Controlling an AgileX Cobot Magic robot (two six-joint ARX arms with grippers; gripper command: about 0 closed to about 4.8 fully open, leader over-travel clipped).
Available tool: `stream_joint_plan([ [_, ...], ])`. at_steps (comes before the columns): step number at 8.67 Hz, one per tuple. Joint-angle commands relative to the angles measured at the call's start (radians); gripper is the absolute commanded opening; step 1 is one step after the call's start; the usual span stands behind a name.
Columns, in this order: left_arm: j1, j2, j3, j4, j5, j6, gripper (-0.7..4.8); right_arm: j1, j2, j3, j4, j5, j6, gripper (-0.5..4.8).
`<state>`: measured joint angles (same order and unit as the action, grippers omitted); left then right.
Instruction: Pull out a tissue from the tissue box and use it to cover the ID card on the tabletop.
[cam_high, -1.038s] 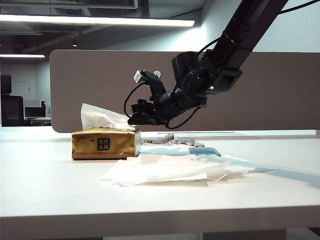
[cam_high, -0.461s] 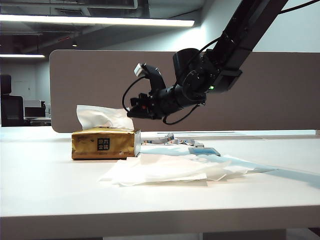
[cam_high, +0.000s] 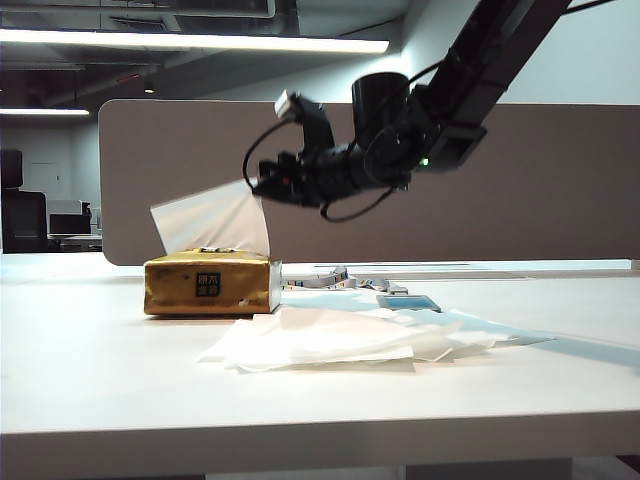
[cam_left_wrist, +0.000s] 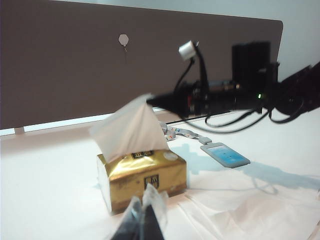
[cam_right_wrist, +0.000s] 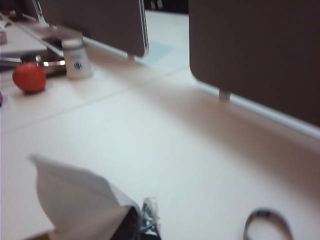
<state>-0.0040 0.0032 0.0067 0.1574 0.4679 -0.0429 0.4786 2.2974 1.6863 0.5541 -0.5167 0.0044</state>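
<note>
The golden-brown tissue box (cam_high: 210, 285) lies on the white tabletop (cam_high: 120, 390). A white tissue (cam_high: 212, 220) rises out of its top slot as a stretched sheet. One upper corner of the sheet is pinched in my right gripper (cam_high: 254, 186), which is shut on it above the box's right end. In the left wrist view the same tissue (cam_left_wrist: 131, 129) stands over the box (cam_left_wrist: 142, 175), and the light-blue ID card (cam_left_wrist: 225, 154) lies uncovered beyond it. The ID card (cam_high: 408, 301) is right of the box. My left gripper (cam_left_wrist: 144, 197) hovers shut and empty well away from the box.
A flat pile of white tissues (cam_high: 330, 338) spreads in front of the box and card. A lanyard (cam_left_wrist: 177, 132) trails from the card. A brown divider panel (cam_high: 560, 180) stands behind. Far off in the right wrist view are a red object (cam_right_wrist: 29, 76) and a white bottle (cam_right_wrist: 77, 59).
My right gripper closed on the tissue poking from the box and rose, drawing it up into a taut sheet. The box and card have not moved.
</note>
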Motion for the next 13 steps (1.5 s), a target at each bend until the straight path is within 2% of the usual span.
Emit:
stream_joint_plan([
  [1,-0.001,0.001,0.004,0.005,0.0,-0.002,-0.06,-0.01,-0.148,0.006,0.101,0.101,-0.005,-0.02],
  [2,-0.001,0.001,0.004,0.005,0.0,-0.002,-0.06,-0.01,-0.182,0.006,0.055,0.09,-0.004,-0.02],
  [3,-0.001,0.001,0.004,0.007,0.0,-0.003,-0.06,-0.01,-0.11,0.006,-0.045,0.097,-0.005,-0.02],
  [4,-0.001,0.001,0.004,0.009,0.0,-0.002,-0.05,-0.01,-0.032,0.006,-0.053,0.134,-0.005,0.95],
  [5,-0.001,0.001,0.004,0.009,0.0,-0.002,-0.05,-0.013,-0.012,0.006,-0.064,0.133,-0.005,2.55],
  [8,-0.001,0.001,0.004,0.009,0.0,-0.002,-0.05,-0.037,0.005,0.006,-0.119,0.114,-0.005,2.53],
  [9,-0.001,0.001,0.004,0.009,0.0,-0.002,-0.05,-0.037,0.024,0.006,-0.148,0.073,-0.004,2.86],
  [11,-0.001,0.001,0.004,0.009,0.0,-0.002,-0.06,-0.036,0.042,0.006,-0.161,0.061,-0.004,2.89],
  [13,-0.001,0.001,0.004,0.008,0.0,-0.002,-0.05,-0.034,0.042,0.006,-0.166,-0.029,-0.004,2.88],
])
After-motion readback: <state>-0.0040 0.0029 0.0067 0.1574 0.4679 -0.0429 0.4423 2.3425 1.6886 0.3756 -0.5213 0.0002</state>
